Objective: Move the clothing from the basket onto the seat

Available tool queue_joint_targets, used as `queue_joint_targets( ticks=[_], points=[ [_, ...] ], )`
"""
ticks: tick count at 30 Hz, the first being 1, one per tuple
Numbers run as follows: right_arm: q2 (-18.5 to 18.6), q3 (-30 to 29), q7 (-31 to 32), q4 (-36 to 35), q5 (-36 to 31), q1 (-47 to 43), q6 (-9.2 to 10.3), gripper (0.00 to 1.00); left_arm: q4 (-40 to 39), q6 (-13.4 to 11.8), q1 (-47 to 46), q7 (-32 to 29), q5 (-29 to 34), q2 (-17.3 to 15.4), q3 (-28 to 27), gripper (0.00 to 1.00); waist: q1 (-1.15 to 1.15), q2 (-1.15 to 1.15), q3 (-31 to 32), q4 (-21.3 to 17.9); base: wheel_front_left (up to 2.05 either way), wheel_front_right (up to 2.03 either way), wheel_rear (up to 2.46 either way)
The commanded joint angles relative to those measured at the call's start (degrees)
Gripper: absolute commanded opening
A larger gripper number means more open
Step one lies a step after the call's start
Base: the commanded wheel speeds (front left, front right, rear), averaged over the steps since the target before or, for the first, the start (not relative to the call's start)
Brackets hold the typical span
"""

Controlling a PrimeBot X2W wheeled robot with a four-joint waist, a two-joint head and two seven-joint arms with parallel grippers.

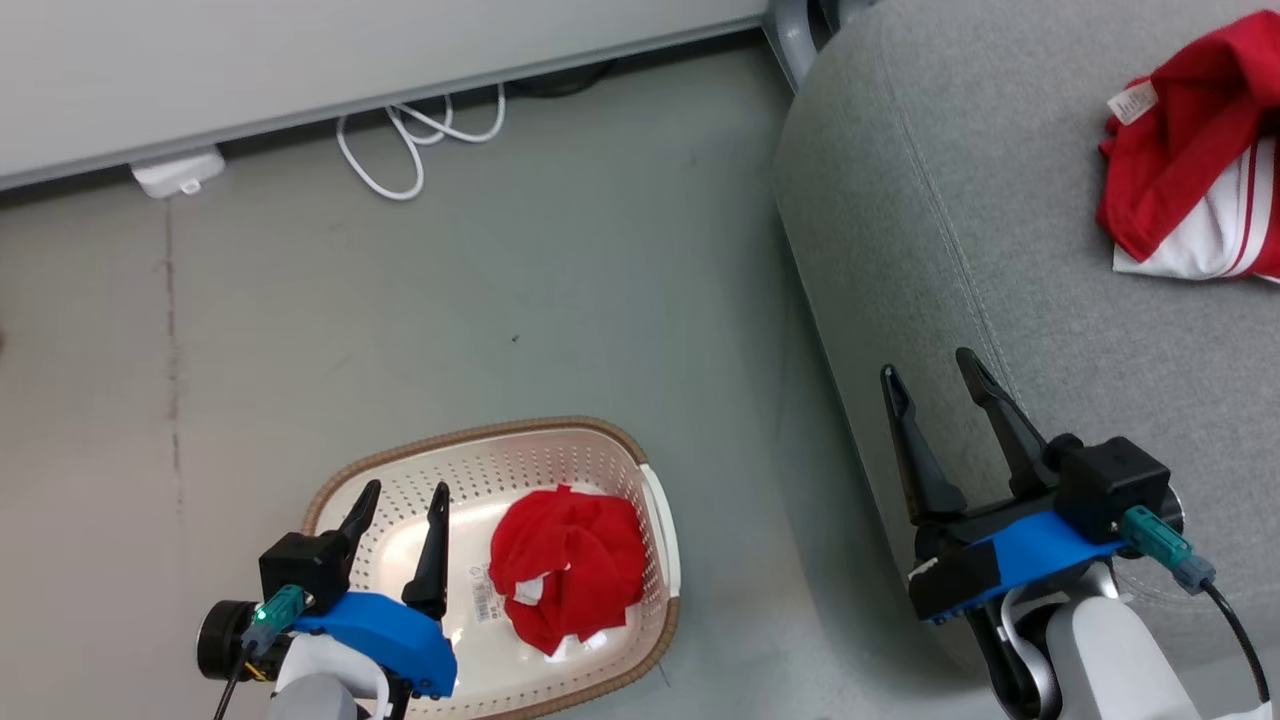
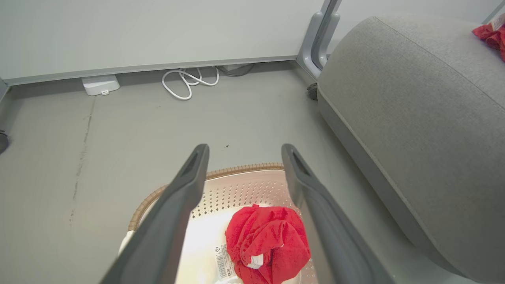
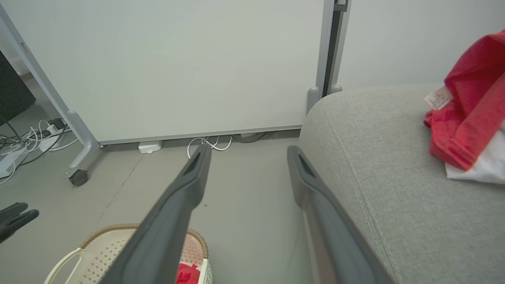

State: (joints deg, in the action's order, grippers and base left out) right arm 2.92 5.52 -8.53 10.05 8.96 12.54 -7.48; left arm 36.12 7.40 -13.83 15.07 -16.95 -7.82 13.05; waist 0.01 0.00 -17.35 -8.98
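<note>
A crumpled, mostly plain red garment (image 1: pixel 565 565) lies in the right half of the cream perforated basket (image 1: pixel 470 470) on the floor; it shows between my left fingers as red cloth (image 2: pixel 268 242). My left gripper (image 1: pixel 405 492) hangs open above the basket's left half, nothing between its fingers. A red jersey with white panels and stripes (image 1: pixel 1200 170) lies on the grey seat (image 1: pixel 960 220) at the far right. My right gripper (image 1: pixel 925 364) stands open over the seat's front edge, empty. The jersey (image 3: pixel 465 118) also sits at the right of the right wrist view.
A white panel on wheeled legs (image 3: pixel 79 177) stands along the back, with a coiled white cable (image 1: pixel 415 135) and a white adapter (image 1: pixel 178 172) at its foot. Grey floor (image 1: pixel 560 300) lies between basket and seat. More cables (image 3: pixel 35 136) run at far left.
</note>
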Motion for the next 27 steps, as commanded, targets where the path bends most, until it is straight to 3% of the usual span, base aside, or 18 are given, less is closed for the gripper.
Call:
queue_joint_targets(
  ticks=[1,16,27],
  points=[
    [-0.1,0.4,-0.4,0.2,0.2,1.0,-0.03,1.0,0.6,0.1,-1.6,0.2,-0.4,-0.3,0.4,1.0,-0.01,0.0,-3.9,-3.1,0.0,0.0,0.0],
    [-0.1,6.1,-4.5,1.9,3.3,6.6,-0.03,1.0,17.1,0.1,-13.0,-1.6,-5.3,-5.1,13.1,1.0,-0.01,0.0,-18.3,-11.4,0.0,0.0,0.0],
    [-0.1,9.8,-6.5,2.2,5.8,9.9,-0.03,1.0,24.7,-0.2,-20.3,-2.8,-4.4,-8.7,16.1,1.0,-0.01,0.0,-26.4,-15.7,0.0,0.0,0.0]
  ],
)
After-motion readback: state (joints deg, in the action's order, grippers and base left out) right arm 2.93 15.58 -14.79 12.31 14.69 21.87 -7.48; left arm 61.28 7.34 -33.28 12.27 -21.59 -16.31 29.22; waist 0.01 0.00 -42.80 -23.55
